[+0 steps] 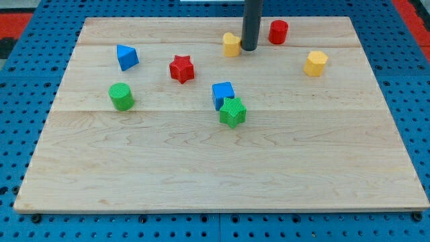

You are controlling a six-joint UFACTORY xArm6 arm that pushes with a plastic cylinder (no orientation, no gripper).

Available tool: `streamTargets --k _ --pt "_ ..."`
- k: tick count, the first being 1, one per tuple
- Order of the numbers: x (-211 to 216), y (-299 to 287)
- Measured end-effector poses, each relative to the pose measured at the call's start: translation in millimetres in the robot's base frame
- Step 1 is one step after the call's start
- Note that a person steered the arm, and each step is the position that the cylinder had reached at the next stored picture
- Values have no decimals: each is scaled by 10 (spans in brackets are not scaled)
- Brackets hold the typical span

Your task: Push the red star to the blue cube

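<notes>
tip [249, 49] sitting bare, touching nothing, beside yellow block [232, 44] | circling to red star's [181, 68] left | pushing right-down toward blue cube [223, 93]

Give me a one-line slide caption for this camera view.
My tip sits beside a yellow block near the board's top, with the red star left of the blue cube.

Bright, even light floods the wooden board [215, 161], with a pale sheen across its upper left. Shadows stay short and soft, tucked just under each block. Focus holds sharp from the frame's top to bottom, colours vivid. The board's side edges splay outward toward the bottom, plain perspective.
</notes>
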State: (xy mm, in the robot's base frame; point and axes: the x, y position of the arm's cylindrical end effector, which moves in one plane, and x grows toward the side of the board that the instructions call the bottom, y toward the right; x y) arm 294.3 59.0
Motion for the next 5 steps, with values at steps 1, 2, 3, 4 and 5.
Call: streamTargets --k 1,2,3,4,5 --pt "531 423" --pt "720 1036" --pt "524 1529" --pt "461 1718" --pt "785 1046"
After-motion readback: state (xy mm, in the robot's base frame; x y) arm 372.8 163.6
